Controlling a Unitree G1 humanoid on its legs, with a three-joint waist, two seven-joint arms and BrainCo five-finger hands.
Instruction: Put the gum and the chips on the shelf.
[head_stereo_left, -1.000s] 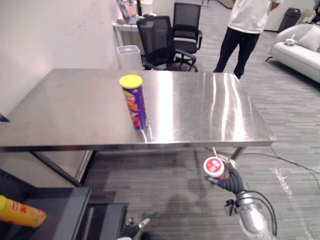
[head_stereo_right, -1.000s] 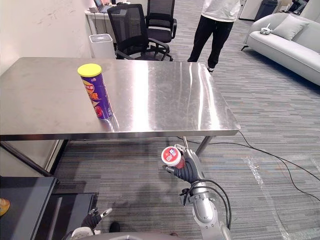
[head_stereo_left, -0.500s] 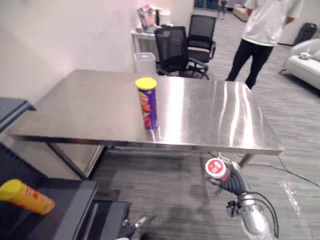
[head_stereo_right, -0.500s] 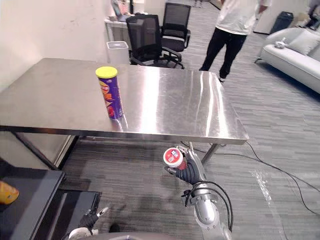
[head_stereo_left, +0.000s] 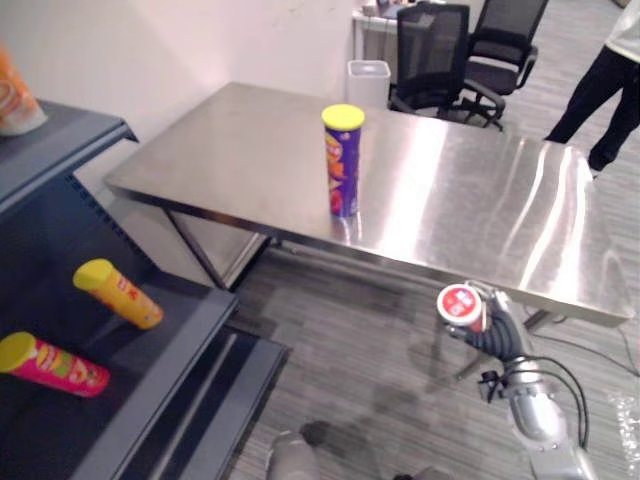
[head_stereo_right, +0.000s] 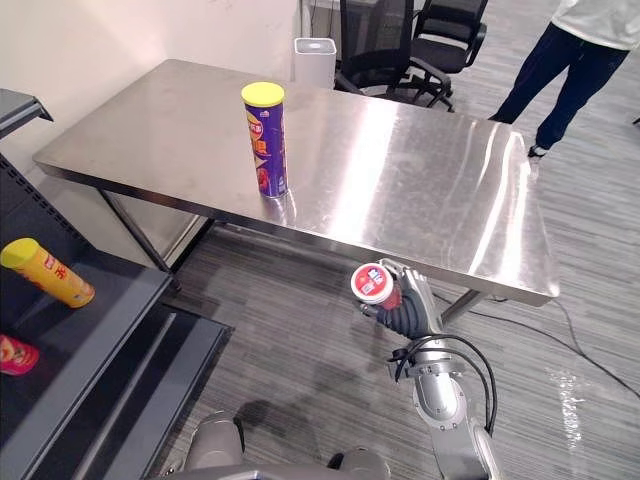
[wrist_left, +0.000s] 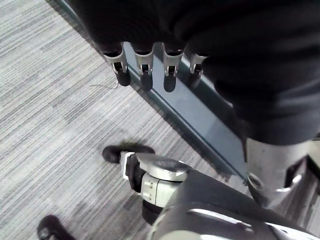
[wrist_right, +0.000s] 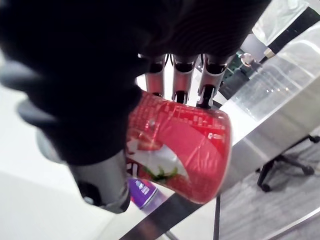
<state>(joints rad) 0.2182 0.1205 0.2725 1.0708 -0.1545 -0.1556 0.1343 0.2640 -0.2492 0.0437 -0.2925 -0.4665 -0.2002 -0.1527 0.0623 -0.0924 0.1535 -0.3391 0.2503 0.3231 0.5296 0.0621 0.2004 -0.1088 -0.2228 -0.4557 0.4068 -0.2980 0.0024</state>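
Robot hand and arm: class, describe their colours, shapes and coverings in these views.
The right robot hand has a dark ribbed cover over its back and wrist, on a rounded silver-grey arm. The left robot hand shows a row of silver fingers with dark tips beside the same dark cover.

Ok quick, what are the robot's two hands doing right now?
Left hand: open, holding nothing.
Right hand: closed around the red gum tub.

Silver-grey right arm (head_stereo_right: 441, 402); right hand (head_stereo_right: 410, 313) apparently dark-covered.
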